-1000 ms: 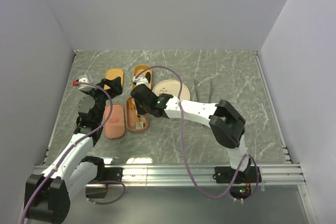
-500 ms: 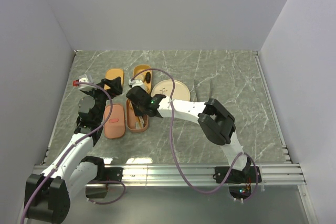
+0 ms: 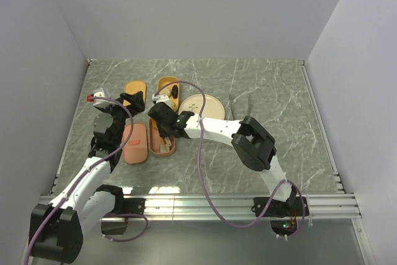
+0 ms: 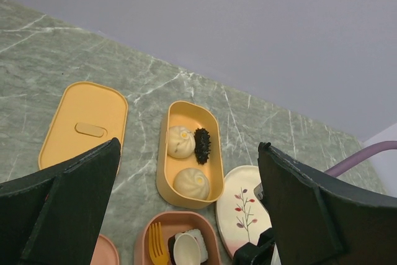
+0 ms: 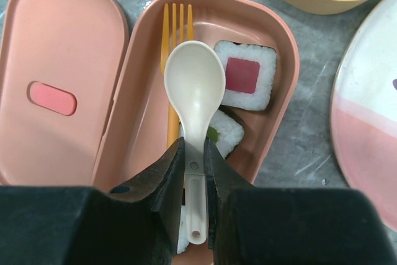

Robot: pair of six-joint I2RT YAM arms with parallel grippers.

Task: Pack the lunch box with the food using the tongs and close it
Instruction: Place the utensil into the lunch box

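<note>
Beside right tool (image 5: 193, 153) and spoon (image 5: 193, 85): sushi rolls (image 5: 242, 76)

arms (image 3: 218, 130): 2, white links, black joints | cables (image 3: 200, 172): purple | LED (image 3: 179, 116): green

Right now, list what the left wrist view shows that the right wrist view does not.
Left wrist only: the yellow lid and the dark brown piece. Right wrist only: the right gripper shut on the beige spoon, and the sushi rolls' red and green centres. Both: the pink box, orange fork and plate.
</note>
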